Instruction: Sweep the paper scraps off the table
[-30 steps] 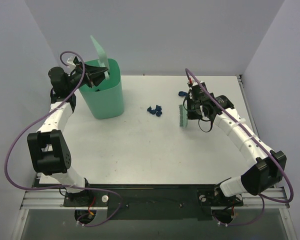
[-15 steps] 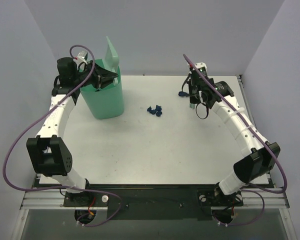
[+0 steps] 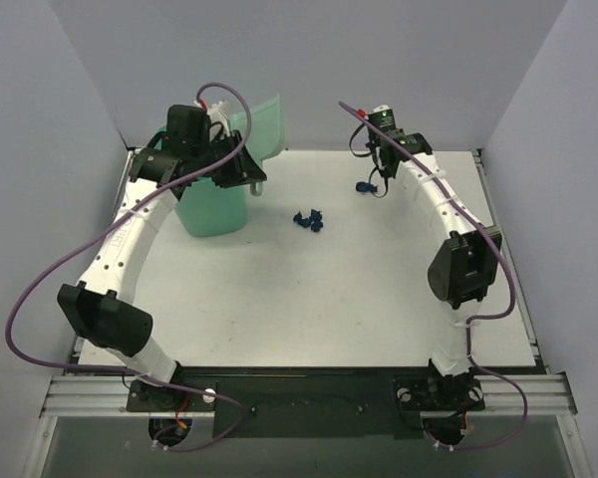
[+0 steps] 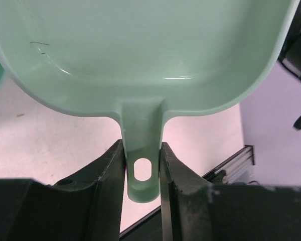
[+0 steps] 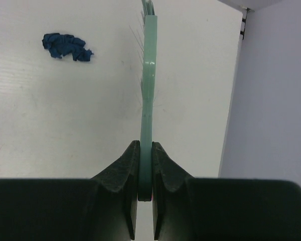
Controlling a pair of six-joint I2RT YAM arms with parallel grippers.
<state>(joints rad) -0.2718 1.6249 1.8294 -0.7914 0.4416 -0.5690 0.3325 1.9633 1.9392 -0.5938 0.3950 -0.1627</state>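
Observation:
Several dark navy paper scraps [image 3: 308, 220] lie clustered mid-table on the white table [image 3: 309, 299], and one more scrap [image 3: 363, 186] lies near the far edge. My left gripper [image 3: 243, 169] is shut on the handle of the mint-green dustpan [image 3: 263, 123], held in the air beside the bin; the left wrist view shows the fingers [image 4: 110, 165] clamping the handle below the empty pan [image 4: 140, 50]. My right gripper [image 3: 381, 171] is shut on the mint-green brush [image 5: 149, 100], edge-on, bristles well above the table just right of the lone scrap. Navy scraps [image 5: 65, 46] lie left of the brush.
A tall mint-green bin [image 3: 212, 207] stands at the table's far left, under my left arm. Light grey walls close in the back and both sides. The table's metal edge [image 3: 484, 189] runs along the right side.
My left arm has swung the dustpan right. My right arm has moved the brush toward the far edge, beside the lone scrap.

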